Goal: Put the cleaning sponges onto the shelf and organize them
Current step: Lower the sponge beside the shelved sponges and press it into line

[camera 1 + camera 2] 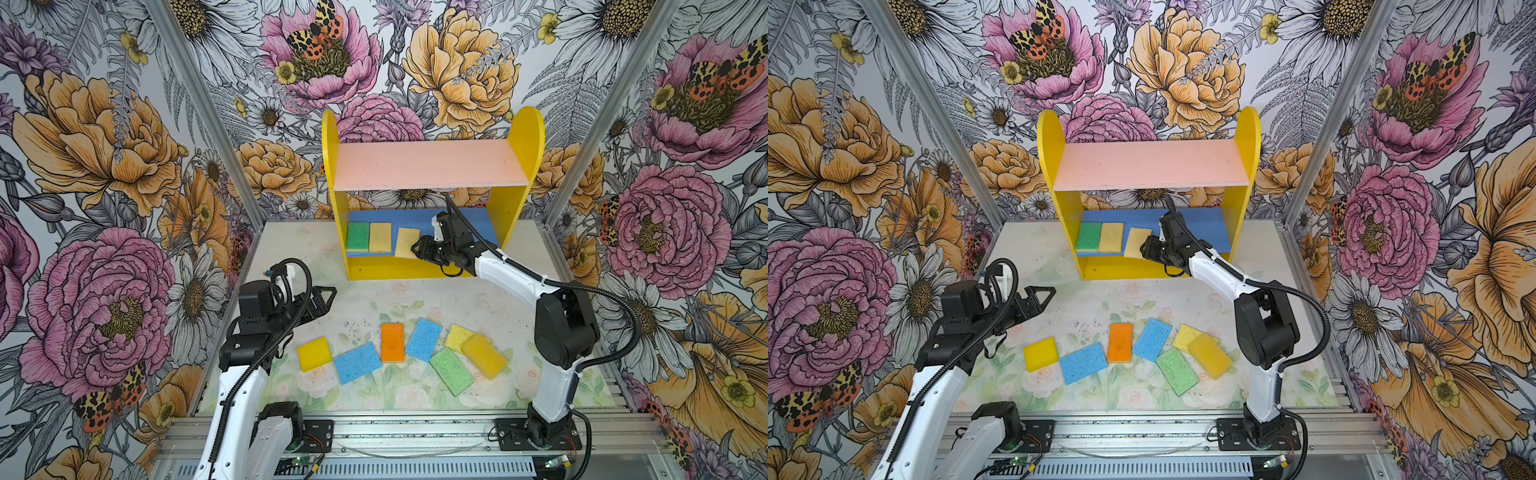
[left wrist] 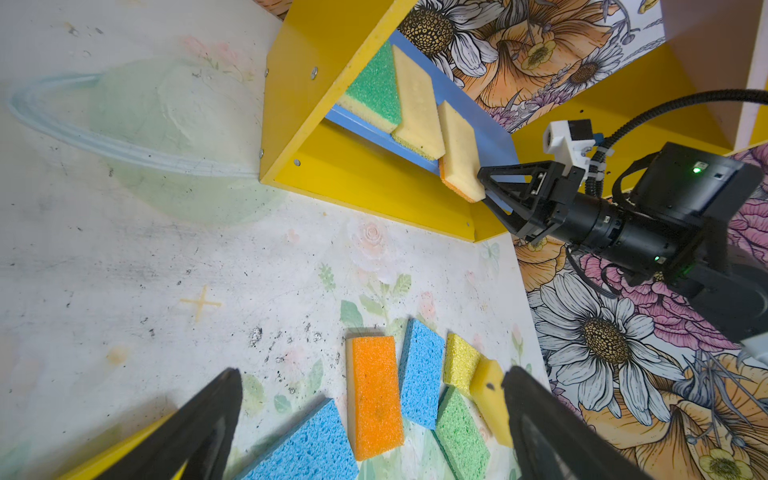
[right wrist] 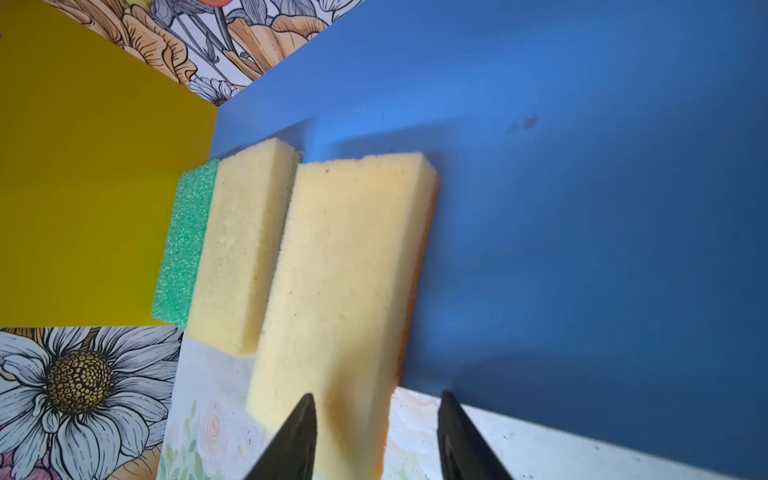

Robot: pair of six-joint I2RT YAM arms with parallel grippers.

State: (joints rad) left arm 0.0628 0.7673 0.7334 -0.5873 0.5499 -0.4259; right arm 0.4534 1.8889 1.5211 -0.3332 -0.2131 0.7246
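The shelf stands at the back. On its blue lower board lie a green sponge and a tan sponge side by side. A third tan sponge with an orange underside lies slightly askew and overhangs the board's front edge. My right gripper is open around its near end, one finger clear of it. Several sponges lie on the table in front, among them orange, blue and green. My left gripper hovers open and empty above the table at the left.
The pink upper board is bare and overhangs the right arm's reach. Yellow sponges end the table row, which lies between the two arm bases. Patterned walls close in the left, right and back.
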